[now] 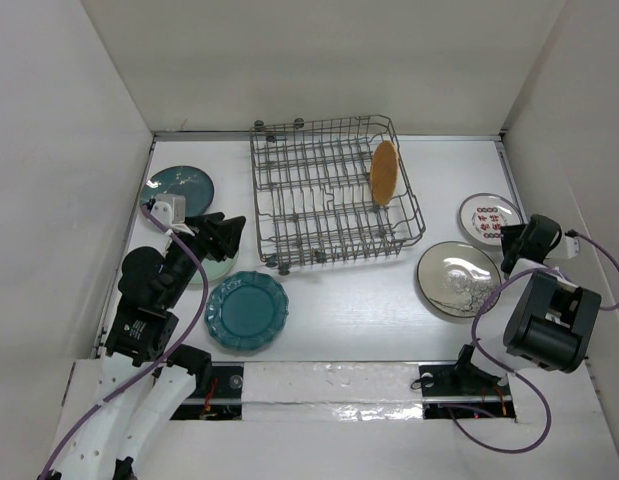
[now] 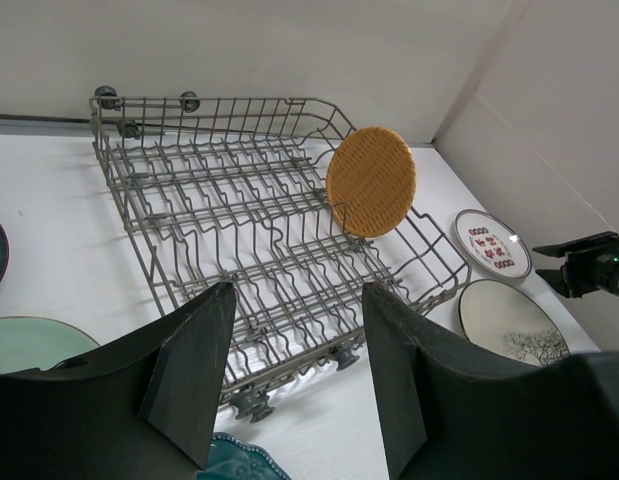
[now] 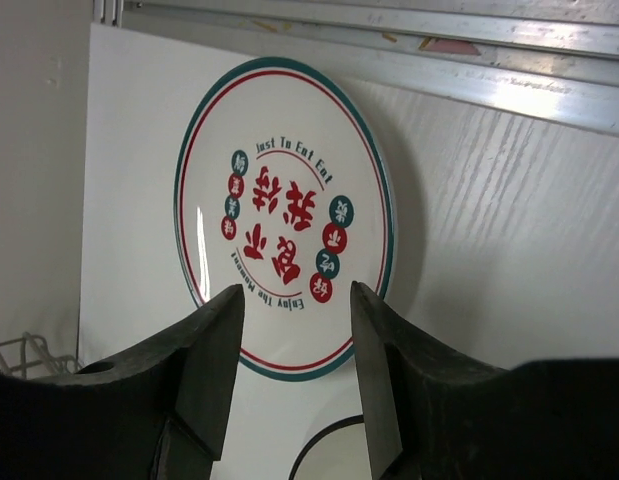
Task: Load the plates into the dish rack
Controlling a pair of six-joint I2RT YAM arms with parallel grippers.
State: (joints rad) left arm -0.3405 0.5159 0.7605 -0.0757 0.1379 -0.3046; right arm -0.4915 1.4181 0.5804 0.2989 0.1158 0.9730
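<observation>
The grey wire dish rack (image 1: 309,190) stands mid-table with the orange-brown plate (image 1: 384,171) upright at its right end. The other plates lie flat on the table: dark teal speckled (image 1: 179,188), pale mint (image 1: 217,268) partly under my left arm, scalloped teal (image 1: 247,310), white with red pattern (image 1: 489,218), cream with branches (image 1: 457,278). My left gripper (image 1: 229,235) is open and empty, pointing at the rack's near left corner (image 2: 249,400). My right gripper (image 3: 294,295) is open and empty, just above the near rim of the white-red plate (image 3: 284,210).
White walls enclose the table on the left, back and right. The white-red plate lies close to the right wall and the metal strip (image 3: 389,45) along the table's edge. The white-red plate's rim (image 3: 334,455) lies right under my right gripper.
</observation>
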